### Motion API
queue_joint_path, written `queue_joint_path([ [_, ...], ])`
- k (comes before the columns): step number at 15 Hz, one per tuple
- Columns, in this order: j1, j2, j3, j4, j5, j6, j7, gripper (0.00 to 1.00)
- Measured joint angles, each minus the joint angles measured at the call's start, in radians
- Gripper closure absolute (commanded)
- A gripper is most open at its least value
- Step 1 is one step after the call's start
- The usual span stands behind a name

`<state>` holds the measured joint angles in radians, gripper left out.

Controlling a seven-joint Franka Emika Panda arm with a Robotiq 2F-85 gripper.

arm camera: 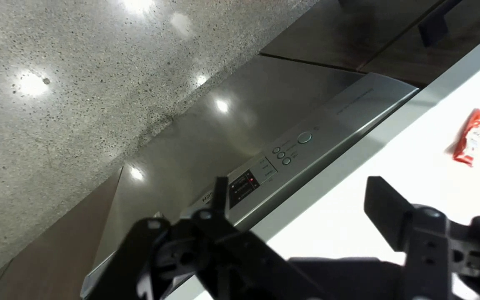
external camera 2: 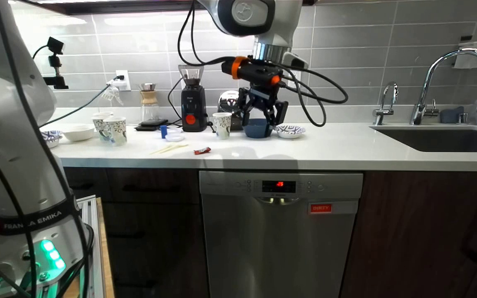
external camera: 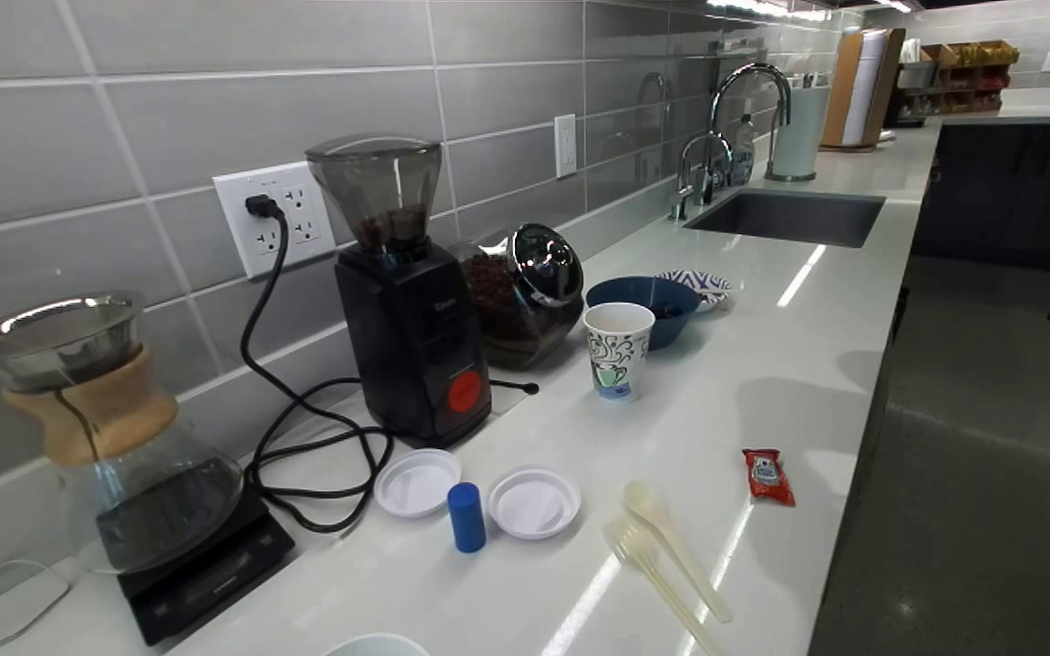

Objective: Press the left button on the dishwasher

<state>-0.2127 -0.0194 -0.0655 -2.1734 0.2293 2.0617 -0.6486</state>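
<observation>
One press seemingly remains to be made: the apparent left button of the dishwasher is untouched below the hand, which is held spread and empty.

Counter: over the dishwasher, in an exterior view.
Dishwasher: between drawers, left, and a cabinet, right.
Display: in the dishwasher's upper front, buttons at either side.
Sink: set into the counter's right part, two faucets behind.
Carafe: on the scale, left of the grinder.
Cup: before the jar, left of the bowl.
Packet: near the counter's front edge, right of spoon and fork.
</observation>
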Motion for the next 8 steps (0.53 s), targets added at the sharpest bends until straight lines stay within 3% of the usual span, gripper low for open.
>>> queue_joint_path([
  [2,0.003,-0.028,-0.015,-0.017,0.004,-0.018,-0.003,0.00],
  [8,0.010,-0.041,-0.020,-0.026,0.004,-0.023,-0.003,0.00],
])
